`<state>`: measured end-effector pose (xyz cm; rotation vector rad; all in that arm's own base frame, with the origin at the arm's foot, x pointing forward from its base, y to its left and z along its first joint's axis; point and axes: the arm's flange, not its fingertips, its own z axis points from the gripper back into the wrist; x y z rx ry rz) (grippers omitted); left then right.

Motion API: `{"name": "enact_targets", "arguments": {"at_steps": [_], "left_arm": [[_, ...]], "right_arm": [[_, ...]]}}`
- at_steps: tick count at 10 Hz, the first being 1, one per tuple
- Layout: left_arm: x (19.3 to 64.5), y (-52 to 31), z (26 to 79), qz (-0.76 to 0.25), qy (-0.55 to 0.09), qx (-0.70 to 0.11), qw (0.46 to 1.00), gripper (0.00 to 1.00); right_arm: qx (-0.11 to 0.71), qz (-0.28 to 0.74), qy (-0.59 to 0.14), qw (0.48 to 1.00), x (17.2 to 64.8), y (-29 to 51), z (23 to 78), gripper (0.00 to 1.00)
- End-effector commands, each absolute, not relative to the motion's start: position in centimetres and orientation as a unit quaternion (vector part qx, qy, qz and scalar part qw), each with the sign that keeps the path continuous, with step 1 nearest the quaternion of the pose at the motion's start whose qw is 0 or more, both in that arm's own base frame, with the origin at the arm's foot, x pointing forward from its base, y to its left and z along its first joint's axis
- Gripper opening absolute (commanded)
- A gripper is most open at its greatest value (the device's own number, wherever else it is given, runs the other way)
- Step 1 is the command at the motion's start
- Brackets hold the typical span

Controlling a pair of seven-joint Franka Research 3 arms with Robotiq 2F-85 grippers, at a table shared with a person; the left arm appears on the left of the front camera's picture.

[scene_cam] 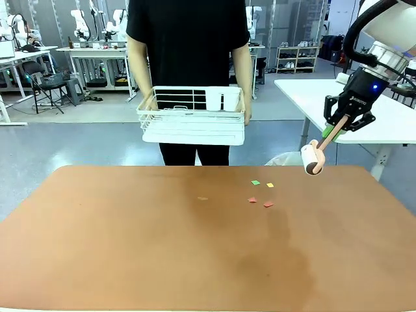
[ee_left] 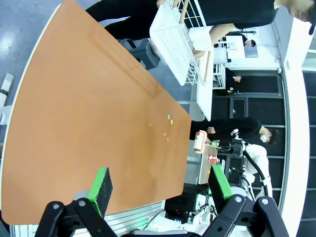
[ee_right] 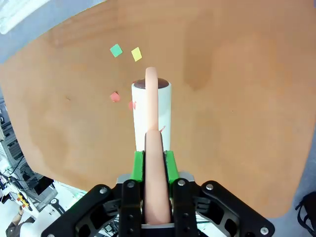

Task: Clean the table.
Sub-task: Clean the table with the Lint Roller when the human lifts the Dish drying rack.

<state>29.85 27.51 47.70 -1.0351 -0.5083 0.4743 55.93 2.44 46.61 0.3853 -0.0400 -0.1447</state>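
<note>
The counter (scene_cam: 130,247) is a reddish-brown top with rounded corners. Four paper scraps lie near its far edge, right of the middle: a green scrap (scene_cam: 255,182), a yellow scrap (scene_cam: 270,185) just beside it, and two red scraps (scene_cam: 252,199) a little nearer. The right gripper (scene_cam: 338,127) has its fingers clamped on the pink handle of a roller (scene_cam: 313,158), whose white roll hangs at the far edge toward the right corner, near the scraps. The left gripper (ee_left: 160,183) hovers by an edge of the counter, fingers wide with nothing between them. Beyond the far edge a person (scene_cam: 188,39) holds a white wire rack (scene_cam: 193,120).
</note>
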Motion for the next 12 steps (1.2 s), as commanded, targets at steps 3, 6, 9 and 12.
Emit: {"name": "enact_targets", "arguments": {"at_steps": [3, 6, 9, 12], "left_arm": [[29.6, 27.9, 47.8, 0.208, -0.242, -0.487, 0.813, 1.0], [29.6, 27.9, 47.8, 0.208, -0.242, -0.487, 0.813, 1.0], [29.6, 27.9, 47.8, 0.208, -0.242, -0.487, 0.813, 1.0], [29.6, 27.9, 47.8, 0.208, -0.242, -0.487, 0.813, 1.0]], "right_arm": [[0.195, -0.071, -0.005, 0.978, 55.8, 2.3, 46.8, 0.21], [0.244, -0.023, 0.035, 0.969, 59.3, -0.3, 43.3, 0.21], [0.308, 0.034, 0.055, 0.949, 63.2, -2.2, 38.1, 0.21], [0.34, 0.035, 0.043, 0.939, 64.6, -2.1, 35.1, 0.21]]}}
